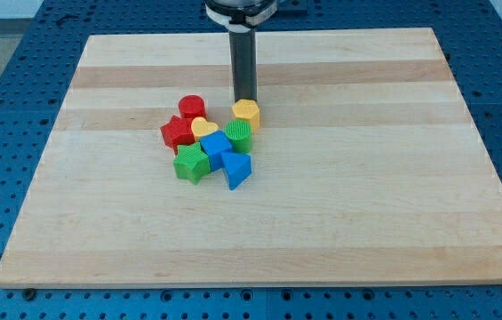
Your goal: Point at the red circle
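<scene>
The red circle (192, 108) is a short red cylinder at the upper left of a cluster of blocks near the board's middle. My tip (245, 100) stands just behind the yellow hexagon (246, 113), to the right of the red circle and apart from it. Below the circle lie a red star (178, 133) and a yellow heart (203, 127).
The cluster also holds a green round block (241, 136), a blue cube (216, 146), a green star (192, 164) and a blue wedge-shaped block (236, 169). They lie on a wooden board (366, 196) set on a blue perforated table.
</scene>
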{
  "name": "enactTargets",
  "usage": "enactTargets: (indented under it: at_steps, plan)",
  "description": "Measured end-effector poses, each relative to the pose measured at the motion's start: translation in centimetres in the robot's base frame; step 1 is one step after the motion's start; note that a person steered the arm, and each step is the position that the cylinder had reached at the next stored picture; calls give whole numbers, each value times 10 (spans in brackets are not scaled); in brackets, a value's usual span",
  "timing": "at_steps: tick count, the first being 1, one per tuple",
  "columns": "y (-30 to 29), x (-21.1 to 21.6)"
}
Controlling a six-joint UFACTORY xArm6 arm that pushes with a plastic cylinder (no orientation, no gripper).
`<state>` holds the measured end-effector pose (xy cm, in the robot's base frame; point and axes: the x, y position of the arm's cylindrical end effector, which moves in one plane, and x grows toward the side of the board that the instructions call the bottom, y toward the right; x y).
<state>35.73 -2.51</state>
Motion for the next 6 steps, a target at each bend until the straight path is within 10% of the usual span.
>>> enactTargets:
  at_steps: [6]
  plan:
    - [-123, -1]
